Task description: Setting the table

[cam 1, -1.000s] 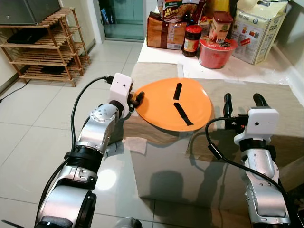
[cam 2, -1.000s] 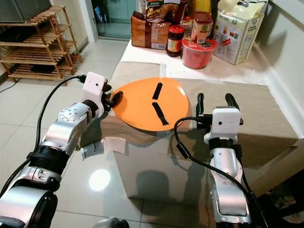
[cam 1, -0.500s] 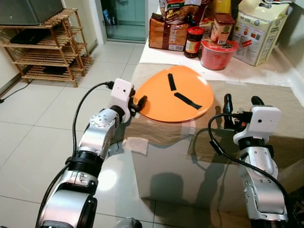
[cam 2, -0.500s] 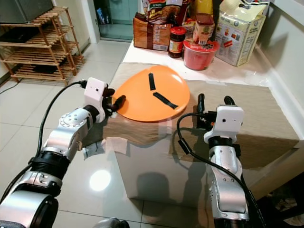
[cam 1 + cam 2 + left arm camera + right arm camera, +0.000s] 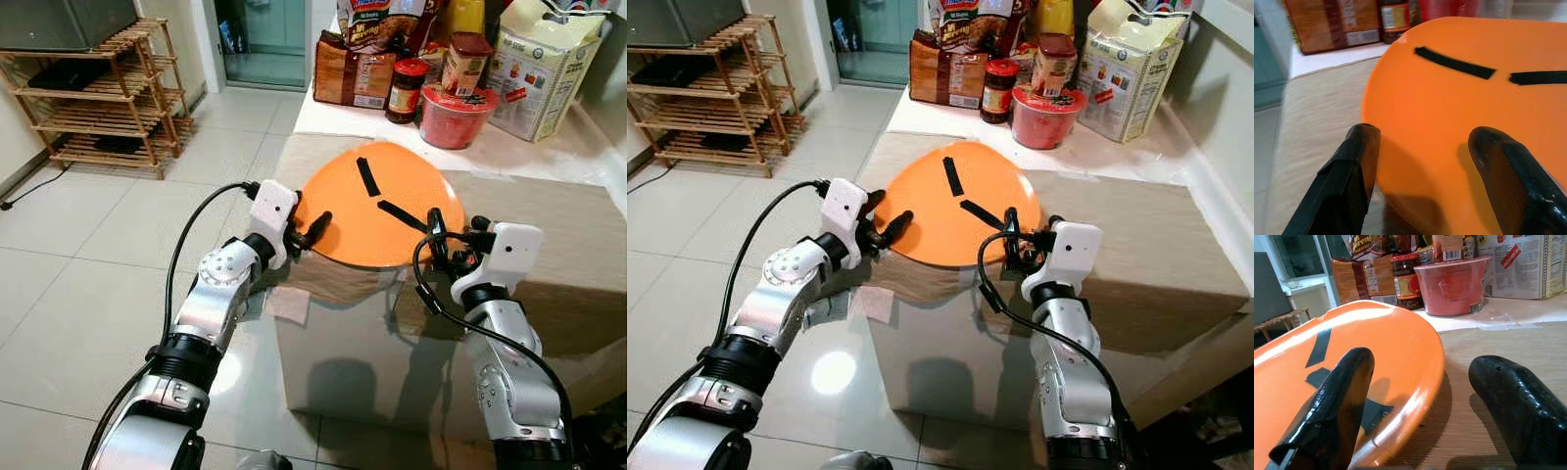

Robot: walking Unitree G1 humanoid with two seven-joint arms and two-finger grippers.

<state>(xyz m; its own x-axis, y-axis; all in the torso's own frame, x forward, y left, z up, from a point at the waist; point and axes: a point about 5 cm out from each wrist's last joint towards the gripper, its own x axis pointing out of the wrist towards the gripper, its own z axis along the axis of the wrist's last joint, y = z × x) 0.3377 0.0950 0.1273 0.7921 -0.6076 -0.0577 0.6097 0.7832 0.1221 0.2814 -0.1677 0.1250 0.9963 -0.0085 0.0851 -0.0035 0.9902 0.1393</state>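
Observation:
An orange plate (image 5: 377, 211) with two black tape strips lies on the beige cloth-covered table (image 5: 558, 225), near its front left corner. My left gripper (image 5: 308, 229) is at the plate's left rim, open. In the left wrist view one finger (image 5: 1354, 166) sits outside the rim and the other finger (image 5: 1508, 171) is over the plate (image 5: 1449, 107). My right gripper (image 5: 456, 229) is at the plate's right front rim, also open. In the right wrist view its left finger (image 5: 1337, 406) rests over the plate (image 5: 1386, 338) and the other finger (image 5: 1513, 401) stands over the cloth.
At the back of the table stand a red bowl (image 5: 456, 101), jars (image 5: 405, 90), snack bags (image 5: 353, 73) and a printed box (image 5: 549, 69). A wooden shelf rack (image 5: 93, 108) stands on the tiled floor to the left. The table's front edge drops off just below the plate.
The plate has turned and shifted farther onto the table with my left gripper at its rim. My right gripper has moved left, up to the plate's right rim.

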